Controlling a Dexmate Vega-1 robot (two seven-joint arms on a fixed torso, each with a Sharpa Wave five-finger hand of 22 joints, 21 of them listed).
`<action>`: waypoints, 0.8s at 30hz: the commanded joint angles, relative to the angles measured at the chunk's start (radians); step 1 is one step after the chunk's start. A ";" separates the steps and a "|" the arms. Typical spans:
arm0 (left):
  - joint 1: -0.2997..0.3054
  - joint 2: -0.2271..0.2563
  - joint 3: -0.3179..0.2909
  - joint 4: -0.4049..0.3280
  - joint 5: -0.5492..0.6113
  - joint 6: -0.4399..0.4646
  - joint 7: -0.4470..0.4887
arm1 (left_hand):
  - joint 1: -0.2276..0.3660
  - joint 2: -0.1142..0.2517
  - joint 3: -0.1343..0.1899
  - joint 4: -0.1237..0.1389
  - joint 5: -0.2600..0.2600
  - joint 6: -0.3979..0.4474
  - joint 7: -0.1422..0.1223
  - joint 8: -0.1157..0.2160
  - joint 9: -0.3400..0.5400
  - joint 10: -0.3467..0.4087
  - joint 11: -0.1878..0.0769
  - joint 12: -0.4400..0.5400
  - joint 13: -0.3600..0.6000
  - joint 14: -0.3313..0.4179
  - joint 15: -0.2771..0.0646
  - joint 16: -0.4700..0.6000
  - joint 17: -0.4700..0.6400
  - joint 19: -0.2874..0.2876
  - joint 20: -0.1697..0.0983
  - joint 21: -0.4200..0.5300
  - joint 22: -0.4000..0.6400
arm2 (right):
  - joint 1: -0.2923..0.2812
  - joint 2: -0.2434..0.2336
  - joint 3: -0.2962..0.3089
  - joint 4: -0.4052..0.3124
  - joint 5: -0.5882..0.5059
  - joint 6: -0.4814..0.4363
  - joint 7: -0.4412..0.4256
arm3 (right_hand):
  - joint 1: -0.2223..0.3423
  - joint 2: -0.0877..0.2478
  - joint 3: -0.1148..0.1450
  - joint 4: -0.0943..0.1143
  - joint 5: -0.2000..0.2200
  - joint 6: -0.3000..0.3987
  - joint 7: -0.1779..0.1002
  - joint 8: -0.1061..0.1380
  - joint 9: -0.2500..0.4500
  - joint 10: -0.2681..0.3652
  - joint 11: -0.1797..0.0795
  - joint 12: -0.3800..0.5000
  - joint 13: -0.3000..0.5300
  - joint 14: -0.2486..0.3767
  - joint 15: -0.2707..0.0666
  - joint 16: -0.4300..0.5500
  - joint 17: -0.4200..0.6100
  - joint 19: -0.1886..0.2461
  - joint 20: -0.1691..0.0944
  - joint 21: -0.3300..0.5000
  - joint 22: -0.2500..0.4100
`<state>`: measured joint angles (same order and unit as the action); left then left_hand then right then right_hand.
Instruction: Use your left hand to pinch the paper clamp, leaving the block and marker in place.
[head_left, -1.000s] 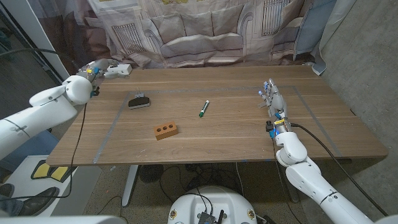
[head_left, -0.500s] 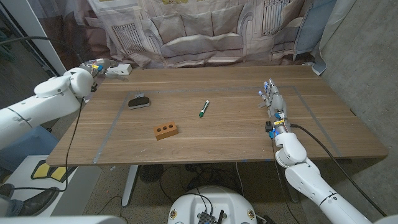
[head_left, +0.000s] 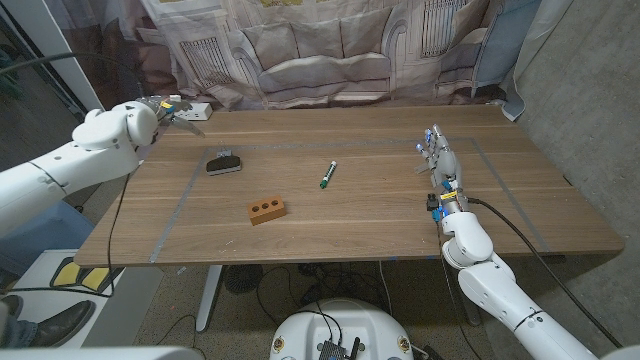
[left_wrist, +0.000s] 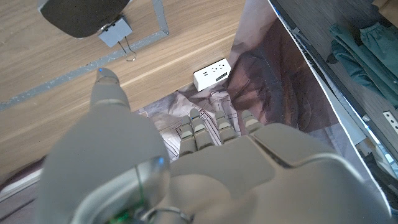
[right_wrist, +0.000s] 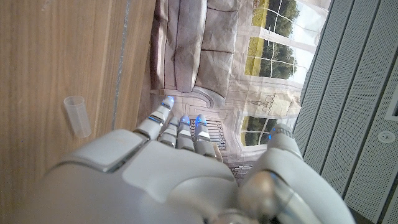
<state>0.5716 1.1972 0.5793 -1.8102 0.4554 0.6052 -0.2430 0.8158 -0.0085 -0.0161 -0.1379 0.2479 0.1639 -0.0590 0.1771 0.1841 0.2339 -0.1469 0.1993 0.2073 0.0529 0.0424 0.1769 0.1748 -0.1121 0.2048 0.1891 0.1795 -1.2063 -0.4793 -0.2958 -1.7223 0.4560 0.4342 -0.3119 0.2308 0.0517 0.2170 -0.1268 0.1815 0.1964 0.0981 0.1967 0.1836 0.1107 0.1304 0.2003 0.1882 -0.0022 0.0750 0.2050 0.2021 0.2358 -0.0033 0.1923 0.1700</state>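
The left hand (head_left: 160, 108), fingers apart and empty, should drop toward the clamp (head_left: 224, 163) at its 5 o'clock, avoiding block (head_left: 267, 210) and marker (head_left: 327, 174).

A white power strip (left_wrist: 212, 73) by the sofa-printed backdrop curtain (head_left: 330, 50) (grey tape lines (head_left: 176, 212) across the wooden table (head_left: 520, 215))

Looking along the palm of the grey left hand (left_wrist: 205, 168), fingers stretched out and apart, holding nothing. Beyond the fingertips, the grey paper clamp with silver wire handles (left_wrist: 93, 17) lying on the wooden table (left_wrist: 56, 68), beside a grey tape line (left_wrist: 81, 71). Near the table edge, a white power strip (left_wrist: 212, 73) against a printed backdrop cloth (left_wrist: 273, 87).
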 joint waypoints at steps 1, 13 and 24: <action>-0.068 -0.050 0.063 0.049 0.198 -0.040 -0.168 | 0.035 0.009 0.009 -0.012 0.016 -0.025 -0.007 0.001 0.003 -0.008 -0.009 0.002 0.002 -0.003 -0.008 0.008 0.002 0.013 0.005 0.009 0.002 | -0.009 0.001 0.004 -0.021 -0.012 -0.004 -0.010 | 0.009 0.001 -0.001 -0.002 -0.004 0.001 -0.007 -0.001 0.003 0.006 0.006 0.001 0.003 -0.002 0.004 0.001 0.003 -0.002 -0.001 -0.002 0.001; -0.074 -0.108 0.069 0.131 0.206 -0.121 -0.159 | 0.090 0.010 0.018 -0.018 0.039 -0.002 -0.031 0.019 0.003 0.010 -0.033 0.018 0.001 0.032 -0.028 0.019 0.000 0.050 0.003 0.019 0.000 | -0.015 0.004 0.000 -0.026 -0.017 -0.012 -0.016 | 0.010 0.001 -0.001 -0.002 -0.004 0.002 -0.008 -0.001 0.003 0.006 0.006 0.001 0.003 -0.001 0.003 0.001 0.003 -0.002 0.000 -0.001 0.001; -0.107 -0.151 0.082 0.206 0.198 -0.165 -0.169 | 0.099 0.008 0.018 -0.015 0.043 -0.007 -0.026 0.016 0.003 0.013 -0.025 0.020 0.001 0.036 -0.028 0.017 0.000 0.055 0.007 0.018 0.000 | -0.015 0.009 -0.003 -0.025 -0.023 -0.013 -0.023 | 0.010 0.001 -0.001 -0.002 -0.004 0.003 -0.007 -0.001 0.004 0.007 0.005 0.001 0.003 0.000 0.003 0.001 0.003 -0.003 0.001 -0.001 0.001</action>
<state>0.4927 1.0890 0.6481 -1.6734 0.6536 0.4911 -0.4019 0.9057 0.0001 -0.0037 -0.1502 0.2819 0.1574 -0.0896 0.1896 0.1840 0.2416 -0.1788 0.2150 0.2044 0.0806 0.0124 0.1925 0.1721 -0.0623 0.2072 0.2005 0.1767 -1.2198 -0.4741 -0.2945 -1.7471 0.4399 0.4226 -0.3291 0.2308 0.0517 0.2170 -0.1268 0.1815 0.1964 0.0981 0.1967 0.1836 0.1107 0.1305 0.2003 0.1882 -0.0021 0.0749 0.2050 0.2020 0.2358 -0.0033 0.1923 0.1699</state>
